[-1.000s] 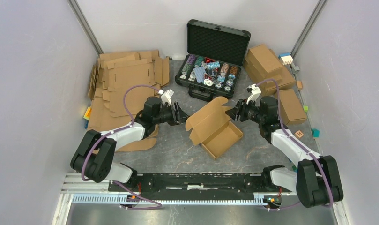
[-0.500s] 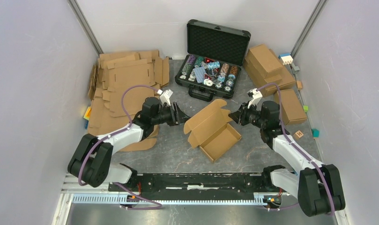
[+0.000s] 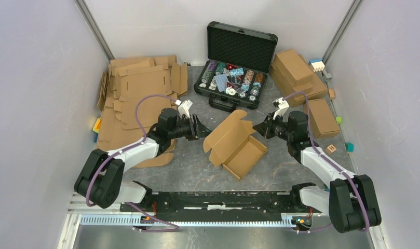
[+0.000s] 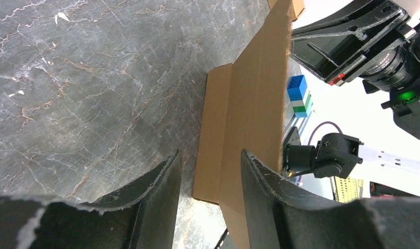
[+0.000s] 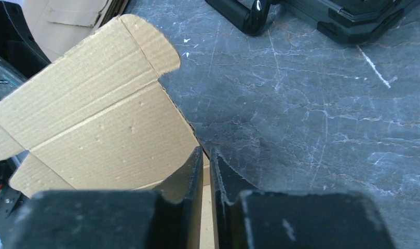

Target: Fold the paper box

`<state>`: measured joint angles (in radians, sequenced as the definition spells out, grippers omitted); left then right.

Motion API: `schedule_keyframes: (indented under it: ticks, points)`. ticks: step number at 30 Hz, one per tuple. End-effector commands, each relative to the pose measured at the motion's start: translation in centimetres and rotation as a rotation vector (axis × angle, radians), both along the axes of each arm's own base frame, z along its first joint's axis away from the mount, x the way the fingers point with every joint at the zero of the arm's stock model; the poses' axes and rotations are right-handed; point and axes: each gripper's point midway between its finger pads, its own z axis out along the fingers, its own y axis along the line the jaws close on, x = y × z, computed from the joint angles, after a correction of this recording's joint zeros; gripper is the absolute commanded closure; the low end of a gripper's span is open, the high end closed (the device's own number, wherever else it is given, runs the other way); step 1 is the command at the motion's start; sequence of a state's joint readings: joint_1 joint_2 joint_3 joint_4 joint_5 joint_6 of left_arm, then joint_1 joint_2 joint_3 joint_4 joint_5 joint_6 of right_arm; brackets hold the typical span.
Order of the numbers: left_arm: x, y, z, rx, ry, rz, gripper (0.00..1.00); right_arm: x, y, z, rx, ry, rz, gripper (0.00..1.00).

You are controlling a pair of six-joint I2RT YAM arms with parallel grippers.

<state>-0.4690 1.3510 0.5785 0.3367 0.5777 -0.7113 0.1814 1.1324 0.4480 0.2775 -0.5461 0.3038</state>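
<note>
On the table (image 3: 187,167), open-lidded paper box (image 3: 246,154)

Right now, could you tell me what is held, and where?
The right jaws seem to pinch the paper box at its lid edge; the left jaws hold nothing.

Top view: high, from near edge, looking down on tabletop (image 3: 197,171). Wrist views close, low, facing inward (both catch the paper box (image 4: 254,104)).
</note>
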Motion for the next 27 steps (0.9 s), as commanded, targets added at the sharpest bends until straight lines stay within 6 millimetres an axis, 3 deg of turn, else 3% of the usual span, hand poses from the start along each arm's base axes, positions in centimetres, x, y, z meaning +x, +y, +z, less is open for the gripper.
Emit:
schedule_keyframes:
  ticks: [1, 2, 10, 18, 21, 24, 27]
  points:
    - [0.4, -0.3, 1.1, -0.014, -0.012, 0.008, 0.48, 0.4, 0.2, 0.9, 0.011, -0.034, 0.004, 0.96]
    - [0.4, -0.1, 1.2, -0.007, -0.015, 0.017, 0.48, 0.4, 0.1, 1.1, 0.008, -0.034, 0.001, 1.00]
    - [-1.1, 2.1, 1.3, -0.001, -0.052, 0.113, 0.43, -0.6, -1.4, 1.9, -0.023, -0.088, -0.076, 1.00]
    - [-4.5, 4.8, 2.1, -0.205, -0.100, 0.256, 0.40, -1.6, -1.7, 0.9, -0.037, -0.070, -0.077, 1.00]
    - [-5.8, 5.2, 2.0, -0.235, -0.104, 0.270, 0.40, -1.5, -1.7, 0.9, -0.036, -0.075, -0.078, 0.75]
    - [-6.9, 5.2, 2.3, -0.246, -0.115, 0.270, 0.38, -1.2, -1.7, 1.5, -0.029, -0.094, -0.083, 0.37]
    - [-8.0, 4.6, 2.2, -0.247, -0.100, 0.259, 0.36, -0.4, -1.5, 2.4, -0.019, -0.105, -0.090, 0.07]
